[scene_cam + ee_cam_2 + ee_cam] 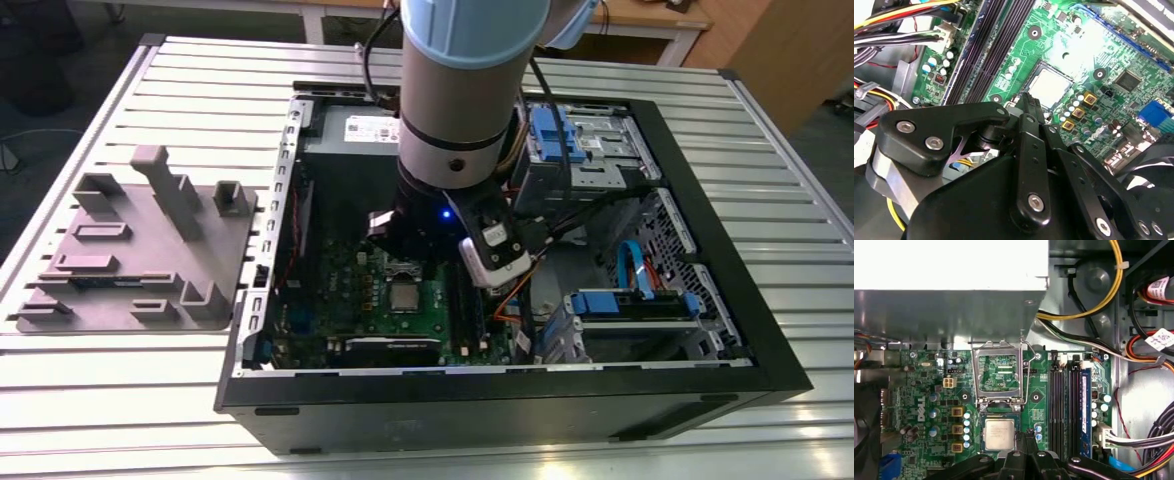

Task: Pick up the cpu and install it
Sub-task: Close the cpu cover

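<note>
The cpu (999, 433) is a small square chip with a pale metal top. It lies flat in its socket on the green board (924, 390) inside the open computer case, also seen as cpu (1049, 87) and cpu (402, 296). My gripper (1026, 436) hangs low over the board, fingers drawn together with nothing between them. Its tips sit just beside one edge of the chip, between it and the black memory slots (1064, 400); in the second wrist view the gripper (1029, 102) points at the chip's near corner. Whether the tips touch the chip I cannot tell.
The silvery socket frame (999, 372) stands flipped open beyond the chip. A big grey metal box (949, 315) sits behind it. Cable bundles (1154, 440) crowd the side past the memory slots. A grey tray (134, 250) lies on the slatted table at the exterior view's left of the case (747, 300).
</note>
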